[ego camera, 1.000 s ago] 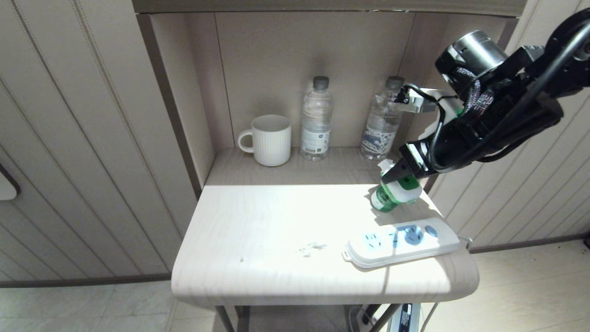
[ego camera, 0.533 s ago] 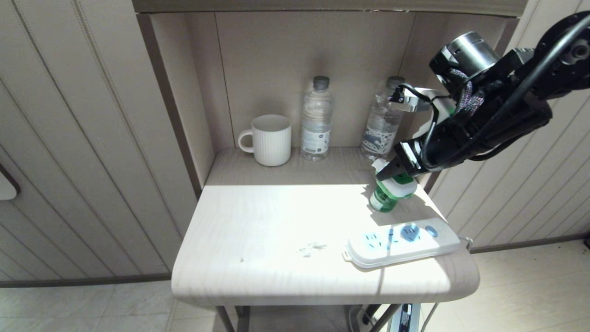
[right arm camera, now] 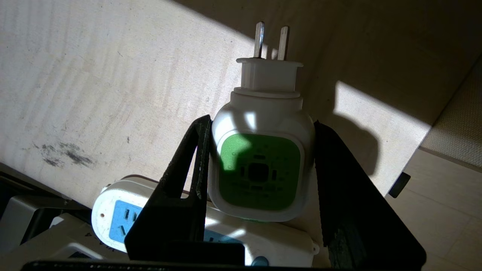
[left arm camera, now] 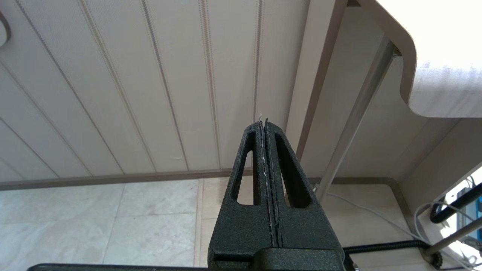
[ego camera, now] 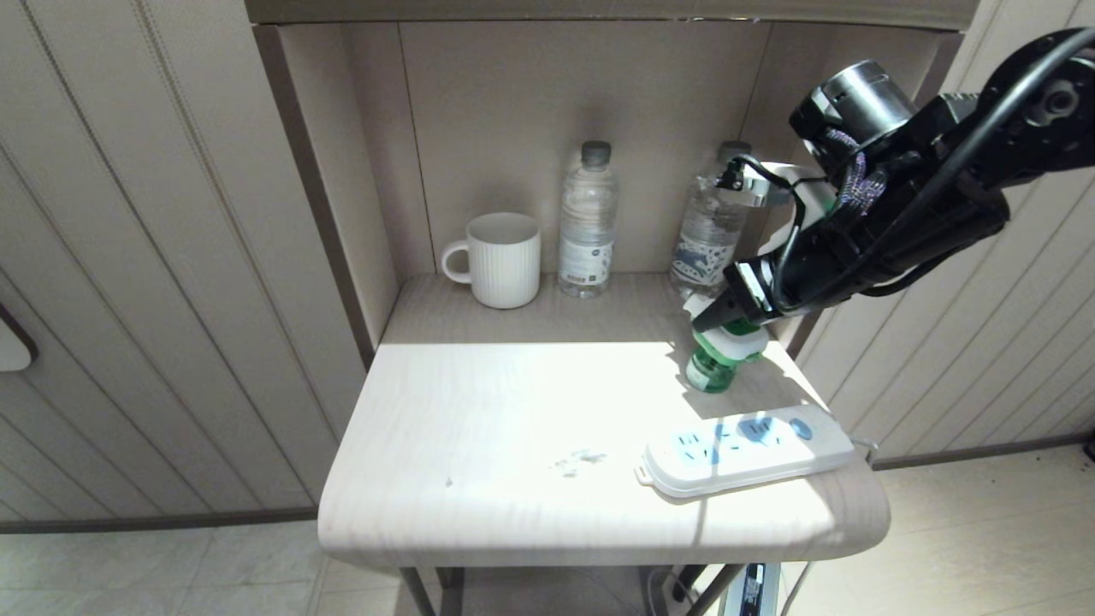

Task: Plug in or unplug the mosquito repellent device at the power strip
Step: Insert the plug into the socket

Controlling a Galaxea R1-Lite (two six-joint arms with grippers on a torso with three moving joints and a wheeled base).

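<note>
Gripping the mosquito repellent device by its sides between right gripper jaws, prongs free.

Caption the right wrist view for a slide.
Right gripper clamps the mosquito repellent device, prongs bare, above the power strip.

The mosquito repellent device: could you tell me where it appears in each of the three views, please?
Head view: the mosquito repellent device is right of centre, above the table, held in the right gripper, beyond the power strip.
Left wrist view: not in it.
Right wrist view: centre, the device clamped between the fingers, prongs bare.
Shared landmark: the power strip.
</note>
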